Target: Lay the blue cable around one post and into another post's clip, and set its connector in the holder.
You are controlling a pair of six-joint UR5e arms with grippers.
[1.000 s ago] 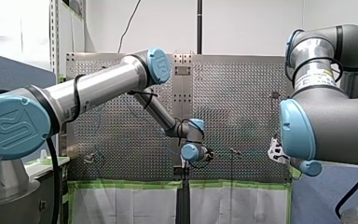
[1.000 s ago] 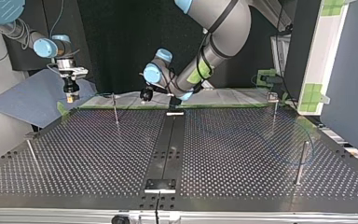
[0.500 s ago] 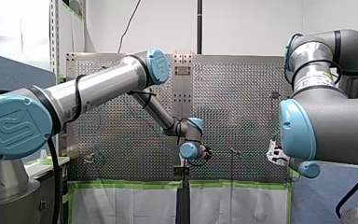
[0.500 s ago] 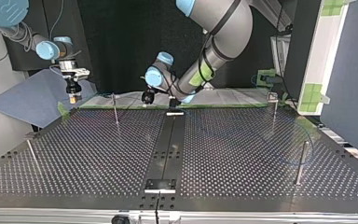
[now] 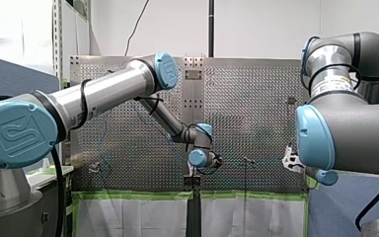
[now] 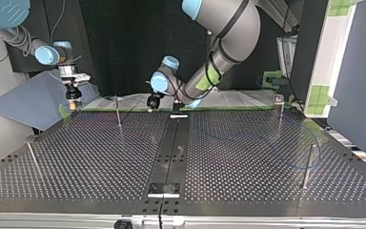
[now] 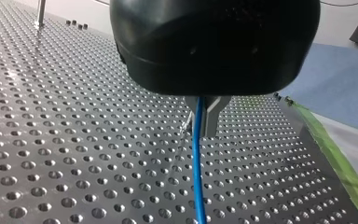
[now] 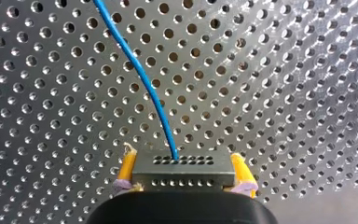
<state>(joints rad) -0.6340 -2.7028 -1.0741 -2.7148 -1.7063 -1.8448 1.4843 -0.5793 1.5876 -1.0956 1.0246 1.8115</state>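
Blue cable (image 7: 197, 163) runs in front of the perforated board (image 7: 51, 140), thin and smooth. My left gripper (image 7: 200, 128) is clenched on it between metal fingers (image 7: 213, 116), low in front of the board. My right gripper (image 8: 182, 157) clamps the dark, hole-dotted connector (image 8: 183, 171) between yellow pads (image 8: 240, 170), where the cable leaves its upper row.

Board: perforated metal board (image 6: 100, 157), upright in front of my two arms.
Centre strip: dark centre strip (image 6: 171, 148) down its middle, with a small plate (image 6: 163, 188) at the end nearest the top view's camera.
Posts: four thin posts (image 6: 118, 112) sticking straight out, two on each half.
Cable: blue cable (image 6: 319, 143) lying in a faint loop on the top view's right half.
Edge: green tape (image 6: 124, 109) along the lower side.
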